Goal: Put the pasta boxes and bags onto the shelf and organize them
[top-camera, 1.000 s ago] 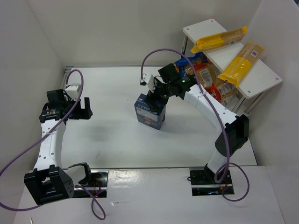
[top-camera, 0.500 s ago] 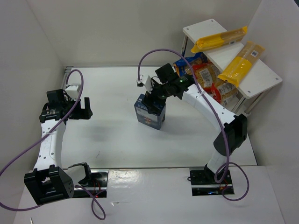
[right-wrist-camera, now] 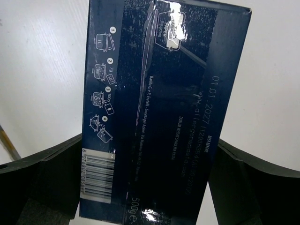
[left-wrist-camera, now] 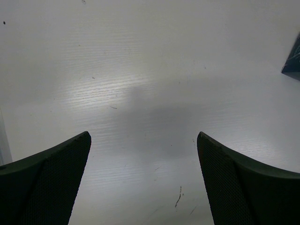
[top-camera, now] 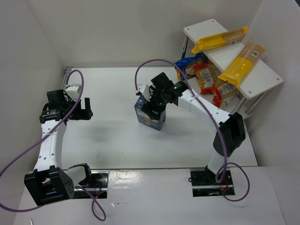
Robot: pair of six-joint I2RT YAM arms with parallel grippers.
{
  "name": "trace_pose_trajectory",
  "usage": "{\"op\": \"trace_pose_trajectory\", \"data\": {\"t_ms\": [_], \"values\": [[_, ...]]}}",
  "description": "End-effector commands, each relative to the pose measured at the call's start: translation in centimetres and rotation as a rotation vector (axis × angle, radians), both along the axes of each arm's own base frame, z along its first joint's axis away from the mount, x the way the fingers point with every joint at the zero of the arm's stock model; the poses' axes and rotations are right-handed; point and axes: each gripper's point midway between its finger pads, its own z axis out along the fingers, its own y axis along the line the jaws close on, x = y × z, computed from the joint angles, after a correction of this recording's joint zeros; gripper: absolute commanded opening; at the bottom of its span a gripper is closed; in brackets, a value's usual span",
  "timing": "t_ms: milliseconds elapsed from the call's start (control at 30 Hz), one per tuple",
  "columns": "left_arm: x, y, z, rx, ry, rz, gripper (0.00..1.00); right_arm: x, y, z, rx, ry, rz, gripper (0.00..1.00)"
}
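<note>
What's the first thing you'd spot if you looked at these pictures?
A dark blue pasta box stands alone in the middle of the white table, with the right arm's fingers open on either side of it. At the back right, two long yellow bags lie across the top of a white shelf, with red and blue packets tucked underneath.

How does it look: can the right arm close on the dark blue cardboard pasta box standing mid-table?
Likely yes. The right gripper is open and straddles the dark blue cardboard pasta box, a finger on each side, nothing else between. Whether it touches the box yet I cannot tell.
</note>
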Motion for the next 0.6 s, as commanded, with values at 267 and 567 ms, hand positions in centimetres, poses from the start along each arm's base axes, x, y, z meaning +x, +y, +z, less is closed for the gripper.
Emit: {"op": "trace_pose_trajectory", "data": {"t_ms": [267,567], "values": [[0.1,-0.2,0.2,0.002,-0.021,-0.031,0.99,-0.4,1.6,-2.6,-0.019,0.021,0.002,0.78],[0.0,-0.2,0.4,0.004,-0.03,-0.031,0.99,0.8,1.9,0.5,-0.082,-0.152,-0.073,0.0]]}}
